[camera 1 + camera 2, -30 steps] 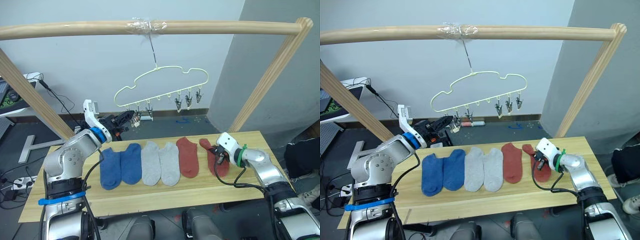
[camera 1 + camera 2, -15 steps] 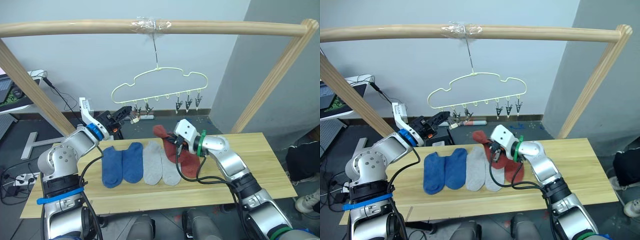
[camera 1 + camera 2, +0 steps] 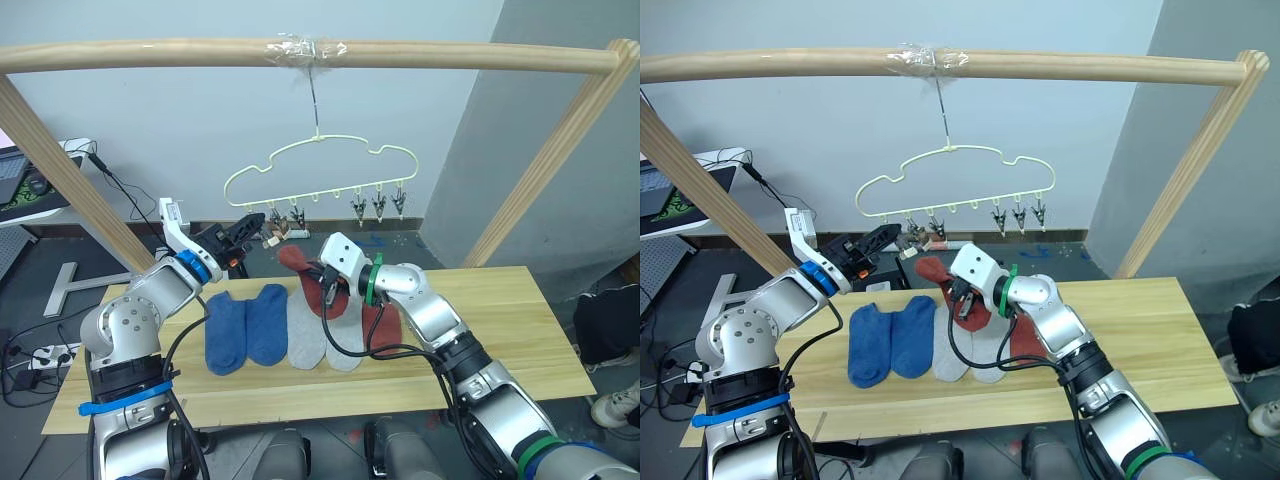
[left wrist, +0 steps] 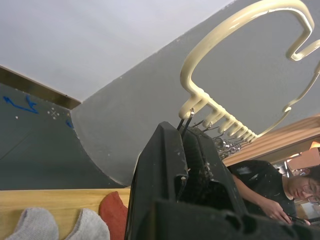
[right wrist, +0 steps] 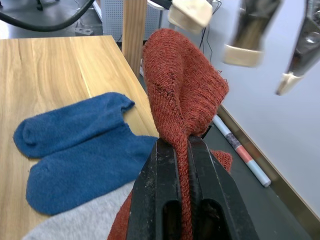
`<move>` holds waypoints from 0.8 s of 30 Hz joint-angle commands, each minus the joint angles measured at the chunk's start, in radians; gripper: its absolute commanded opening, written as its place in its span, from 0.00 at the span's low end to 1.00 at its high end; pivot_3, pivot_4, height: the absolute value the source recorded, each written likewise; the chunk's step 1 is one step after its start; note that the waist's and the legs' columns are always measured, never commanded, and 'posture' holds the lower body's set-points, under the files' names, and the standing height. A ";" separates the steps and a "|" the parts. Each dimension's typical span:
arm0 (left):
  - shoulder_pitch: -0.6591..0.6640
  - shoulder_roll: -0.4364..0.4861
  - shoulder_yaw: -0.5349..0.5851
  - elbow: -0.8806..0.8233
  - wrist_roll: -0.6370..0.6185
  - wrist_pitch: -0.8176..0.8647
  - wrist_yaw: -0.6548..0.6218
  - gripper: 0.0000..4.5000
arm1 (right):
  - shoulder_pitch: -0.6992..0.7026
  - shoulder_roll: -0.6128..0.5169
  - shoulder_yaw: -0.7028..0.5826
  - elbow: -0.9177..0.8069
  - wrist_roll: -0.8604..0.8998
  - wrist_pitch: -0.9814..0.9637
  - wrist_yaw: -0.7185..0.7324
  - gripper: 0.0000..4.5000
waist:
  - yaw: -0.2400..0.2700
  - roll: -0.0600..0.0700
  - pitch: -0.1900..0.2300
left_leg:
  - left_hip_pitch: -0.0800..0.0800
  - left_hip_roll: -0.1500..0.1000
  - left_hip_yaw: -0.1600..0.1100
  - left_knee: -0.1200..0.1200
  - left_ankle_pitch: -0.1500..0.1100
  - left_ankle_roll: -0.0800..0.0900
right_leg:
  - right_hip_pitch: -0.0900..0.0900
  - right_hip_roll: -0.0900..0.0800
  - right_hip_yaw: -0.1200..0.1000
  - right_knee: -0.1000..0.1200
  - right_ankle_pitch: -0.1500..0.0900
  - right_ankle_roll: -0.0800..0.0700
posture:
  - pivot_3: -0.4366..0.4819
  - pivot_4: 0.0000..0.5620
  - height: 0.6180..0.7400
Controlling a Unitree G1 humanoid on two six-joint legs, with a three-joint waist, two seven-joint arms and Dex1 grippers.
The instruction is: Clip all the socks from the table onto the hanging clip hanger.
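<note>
The pale yellow-green clip hanger (image 3: 318, 165) hangs by its hook from the wooden pole, with metal clips along its lower wire. My left gripper (image 3: 256, 221) is raised at its leftmost clip (image 4: 184, 120) and shut on it. My right gripper (image 3: 324, 285) is shut on a rust red sock (image 5: 182, 85), held above the table just below and right of the left gripper. On the light wood table (image 3: 500, 330) lie two blue socks (image 3: 243, 325), two light grey socks (image 3: 322, 335) and another rust red sock (image 3: 386, 328), partly hidden by my right arm.
A round wooden pole frame (image 3: 300, 55) spans overhead, with slanted legs at both table ends. Cables and equipment (image 3: 40, 180) lie on the floor behind left. A person (image 4: 280, 185) shows in the left wrist view beyond the table.
My right gripper lifted the rust red sock from the table's right end and carried it left and up toward the left clips. The left gripper stayed at the leftmost clip.
</note>
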 commanded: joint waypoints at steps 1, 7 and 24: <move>-0.004 0.003 0.000 -0.044 -0.021 -0.012 0.004 0.00 | -0.040 0.032 0.001 0.001 0.001 -0.022 -0.015 0.01 | 0.000 0.000 0.000 | 0.000 0.000 0.000 0.000 0.000 0.000 | 0.000 0.000 0.000 0.000 0.000 0.000 | 0.56 0.29 1.00; -0.007 0.001 -0.004 -0.044 -0.022 -0.013 0.003 0.00 | -0.050 0.052 0.002 -0.003 0.003 -0.019 -0.022 0.01 | -0.001 0.000 0.000 | 0.000 0.000 0.000 0.000 0.000 0.000 | 0.000 0.000 0.000 0.000 0.000 0.000 | 0.56 0.30 1.00; 0.027 0.013 -0.019 -0.083 -0.024 -0.041 -0.029 0.24 | -0.055 0.073 -0.009 -0.015 0.015 -0.021 -0.049 0.00 | -0.001 0.000 0.001 | 0.000 0.000 0.000 0.000 0.000 0.000 | 0.000 0.000 0.000 0.000 0.000 0.000 | 0.56 0.31 1.00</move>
